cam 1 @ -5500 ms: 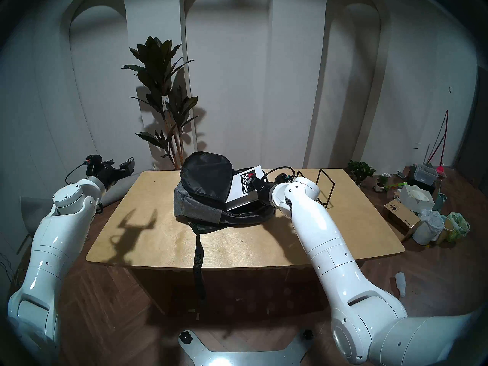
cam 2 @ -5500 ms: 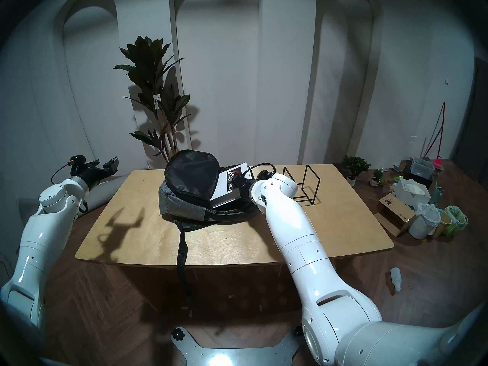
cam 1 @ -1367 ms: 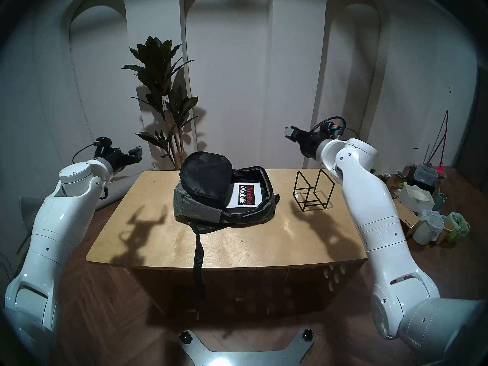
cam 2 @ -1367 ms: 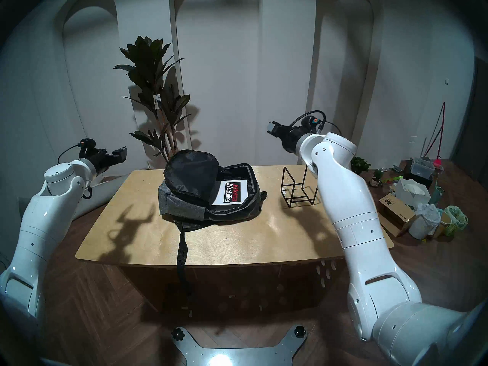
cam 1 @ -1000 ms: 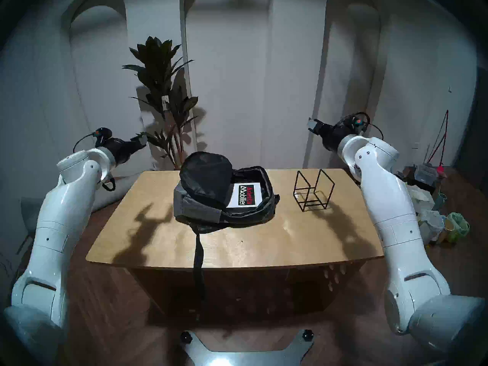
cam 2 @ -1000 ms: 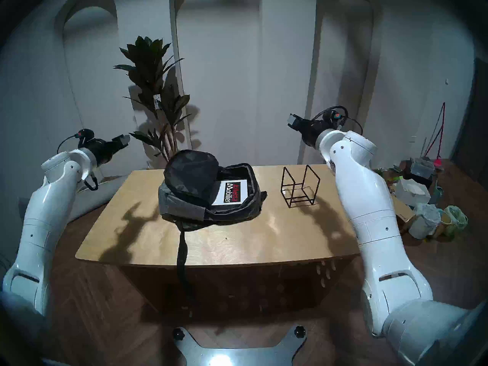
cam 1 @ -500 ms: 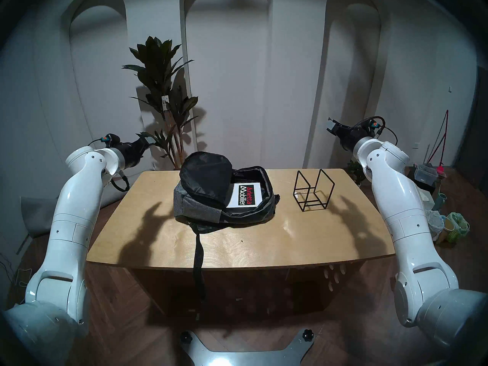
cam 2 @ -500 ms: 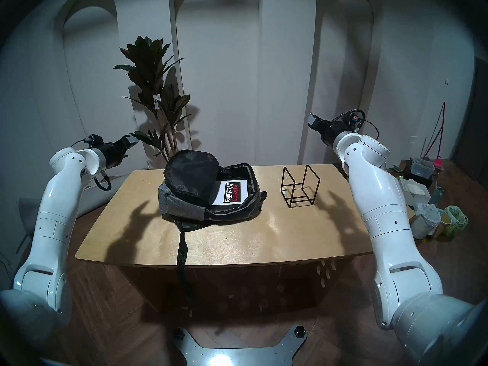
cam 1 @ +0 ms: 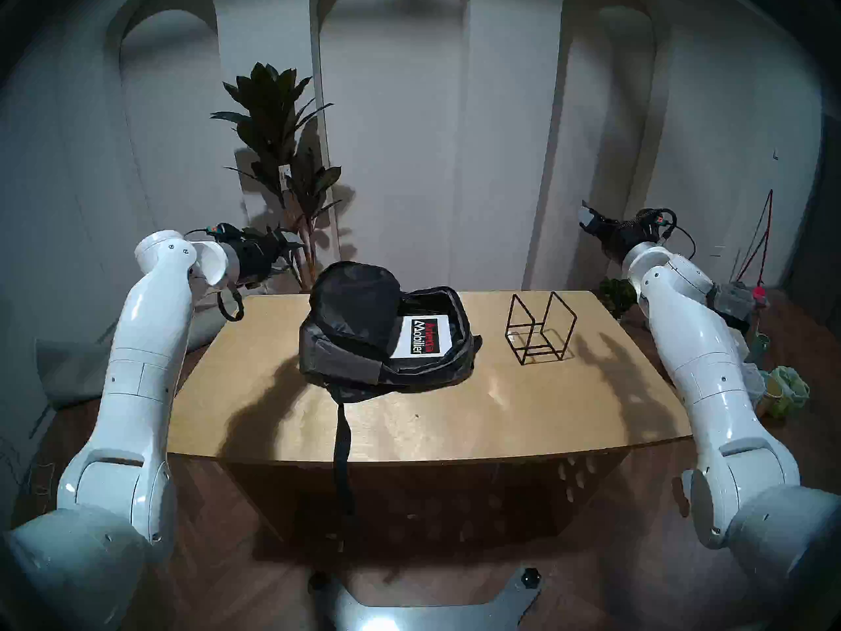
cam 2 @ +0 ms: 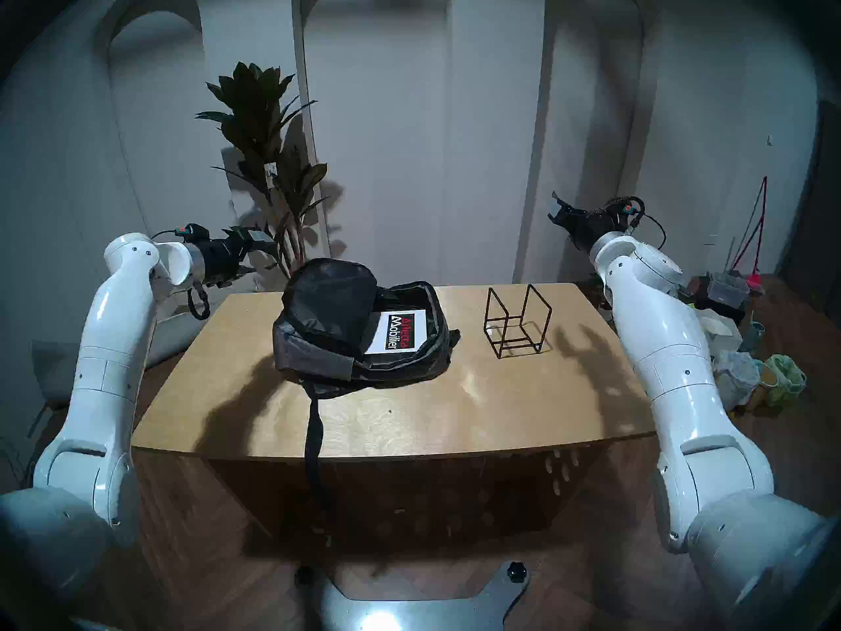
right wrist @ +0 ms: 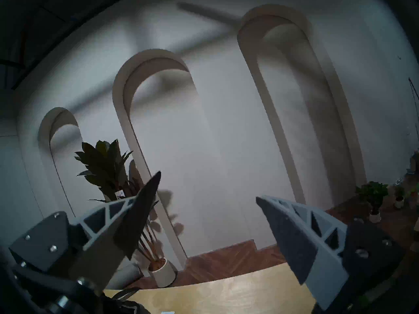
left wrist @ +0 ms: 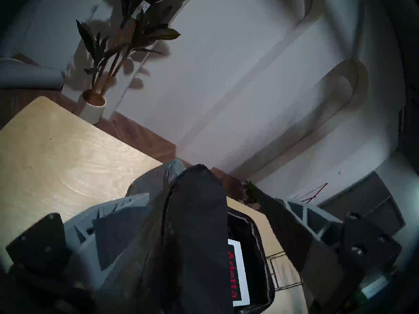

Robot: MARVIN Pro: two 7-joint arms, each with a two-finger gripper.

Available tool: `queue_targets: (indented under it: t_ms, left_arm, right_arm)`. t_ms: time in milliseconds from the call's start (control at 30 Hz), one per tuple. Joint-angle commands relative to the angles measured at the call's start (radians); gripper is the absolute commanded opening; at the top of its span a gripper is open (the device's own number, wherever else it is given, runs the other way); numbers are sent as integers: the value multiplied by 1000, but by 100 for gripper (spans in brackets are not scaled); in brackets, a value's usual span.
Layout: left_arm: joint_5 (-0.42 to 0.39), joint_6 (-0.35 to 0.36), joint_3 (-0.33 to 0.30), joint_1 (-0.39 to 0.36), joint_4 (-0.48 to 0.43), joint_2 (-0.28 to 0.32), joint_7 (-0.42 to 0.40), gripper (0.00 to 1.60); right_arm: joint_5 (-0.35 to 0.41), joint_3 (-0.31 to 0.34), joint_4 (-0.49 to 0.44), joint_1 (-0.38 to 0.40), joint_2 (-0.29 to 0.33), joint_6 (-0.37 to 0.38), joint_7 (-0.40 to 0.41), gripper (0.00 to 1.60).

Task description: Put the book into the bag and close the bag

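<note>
A black wire rack [cam 1: 540,328] stands on the wooden table [cam 1: 432,416]. A tall green plant [cam 1: 277,161] stands behind by the white wall.

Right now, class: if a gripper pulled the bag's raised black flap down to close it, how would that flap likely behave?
The flap would probably fold limply: it is thin, creased fabric, curling over itself. It likely weighs little. The bag beneath sags, so it may slide or bunch on the smooth table.
</note>
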Motion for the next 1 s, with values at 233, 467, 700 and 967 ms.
queue_targets:
  t_ms: [233, 467, 700, 967]
  left_arm:
    - [-70, 34, -18, -106, 116, 17, -31, 160]
    - [-103, 34, 14, -127, 169, 23, -90, 160]
    - [-110, 34, 93, -151, 222, 39, -145, 160]
    - [-98, 34, 183, -200, 309, 74, -216, 160]
  right_arm:
    - [-26, -34, 136, 118, -16, -164, 171, 160]
    - [-37, -47, 183, 143, -29, -202, 207, 160]
    - [-44, -52, 212, 159, -43, -232, 229, 160]
    - [-46, -44, 226, 156, -48, -257, 243, 160]
